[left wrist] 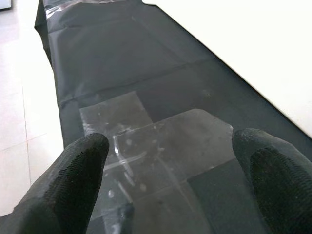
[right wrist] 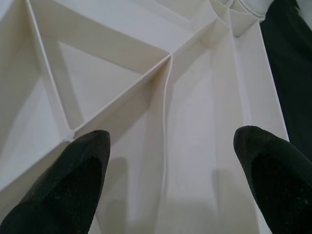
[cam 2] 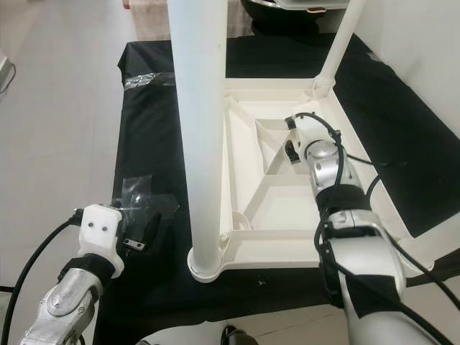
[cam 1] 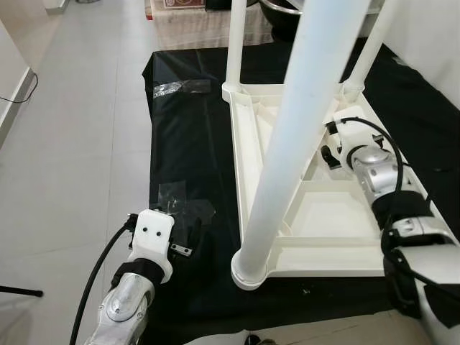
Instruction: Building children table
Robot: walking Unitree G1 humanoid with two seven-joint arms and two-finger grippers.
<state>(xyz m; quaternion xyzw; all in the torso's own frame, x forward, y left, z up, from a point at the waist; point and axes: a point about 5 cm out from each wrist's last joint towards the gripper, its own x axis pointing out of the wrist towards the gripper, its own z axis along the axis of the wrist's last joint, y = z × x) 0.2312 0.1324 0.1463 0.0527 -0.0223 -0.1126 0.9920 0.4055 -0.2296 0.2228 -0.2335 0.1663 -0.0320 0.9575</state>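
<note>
children's table (cam 1: 323, 215) lies upside down on the black sheet (cam 1: 180, 144), legs up. i judge it light, stiff, slick plastic; i'd grip a rib. right pincer (right wrist: 170, 161) wide open, empty above its underside; left pincer (left wrist: 170, 165) open, empty.

The two eye views are taken from the head, looking forward and steeply down; the same scene is shared, offset sideways: an upturned white table (cam 1: 316, 215) lying on a black sheet (cam 1: 183, 144) over a work table, with its near leg (cam 1: 302, 136) rising close to the lens. The left wrist view is directed along spread black fingers (left wrist: 73, 180), low and near the black sheet beside the table's edge, over patches of clear tape (left wrist: 156, 146). The right wrist view is directed along its fingers (right wrist: 68, 180), very near the ribbed underside of the table, toward a corner leg socket (right wrist: 234, 14).
</note>
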